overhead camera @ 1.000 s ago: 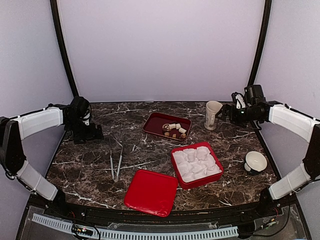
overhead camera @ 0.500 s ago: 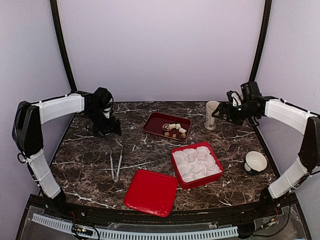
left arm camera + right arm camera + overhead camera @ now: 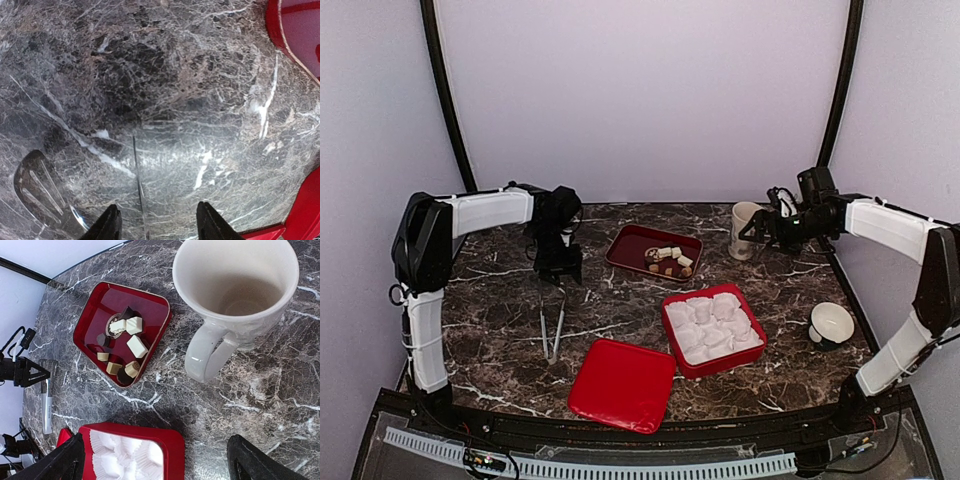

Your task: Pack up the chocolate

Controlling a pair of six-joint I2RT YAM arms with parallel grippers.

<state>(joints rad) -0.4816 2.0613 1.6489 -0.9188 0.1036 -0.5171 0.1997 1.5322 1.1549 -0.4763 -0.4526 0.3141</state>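
Small brown, tan and cream-white chocolate lumps (image 3: 668, 260) are found in a shallow dark-red tray (image 3: 626, 241) on the marbled tabletop (image 3: 490, 320), between the left tool (image 3: 560, 270), parted empty over metal tongs (image 3: 552, 322), and the right tool (image 3: 756, 228), spread wide, unladen, beside a white mug (image 3: 744, 230).

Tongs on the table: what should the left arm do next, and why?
Probably lower the left arm and close its jaws on the tongs: the jaws hang apart over their far ends, and the chocolate lies in the tray, unpacked.
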